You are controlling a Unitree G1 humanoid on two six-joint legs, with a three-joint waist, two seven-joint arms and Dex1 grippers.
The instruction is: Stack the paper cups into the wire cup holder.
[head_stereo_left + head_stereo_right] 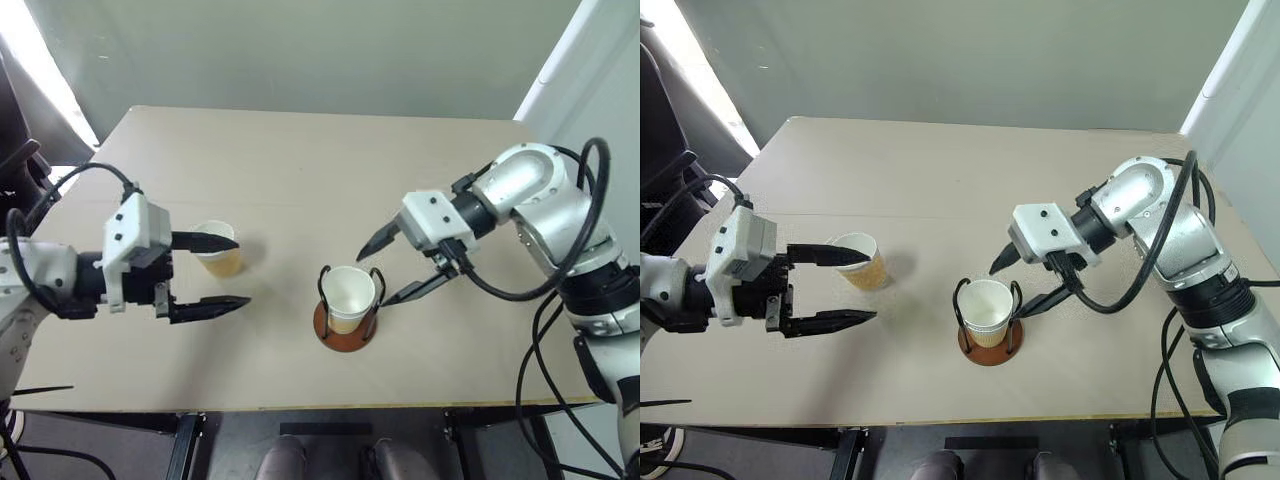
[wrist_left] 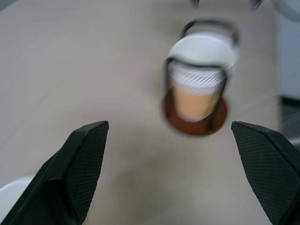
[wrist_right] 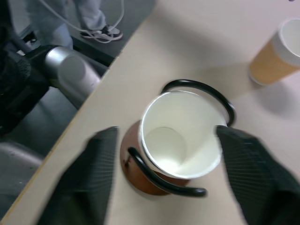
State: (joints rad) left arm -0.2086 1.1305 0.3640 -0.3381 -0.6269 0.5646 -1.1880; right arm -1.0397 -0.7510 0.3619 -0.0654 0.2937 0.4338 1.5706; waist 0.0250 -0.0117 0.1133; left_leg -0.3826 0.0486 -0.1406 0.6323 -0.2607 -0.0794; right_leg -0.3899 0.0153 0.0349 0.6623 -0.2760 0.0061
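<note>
On a beige table (image 1: pixel 300 180), your right gripper (image 1: pixel 395 270) hangs with its two black fingers spread wide, one on each side of the wire cup holder (image 1: pixel 346 318) near the table's near edge. A paper cup in the holder (image 1: pixel 349 291) sits upright inside the black loops, white mouth up, and neither finger appears to touch it. It looks stacked on another, since a white ribbed band shows above a tan one. Judging by this, the cup is seated, so your next care is to draw the right gripper away without brushing the rim or the wire. To the left, your left gripper (image 1: pixel 212 272) is also wide open and empty. A loose paper cup (image 1: pixel 217 248) stands upright just behind its far finger, not yet between the two. Bring the fingers to either side of its ribbed wall, then close gently; thin paper probably dents under a hard squeeze.
</note>
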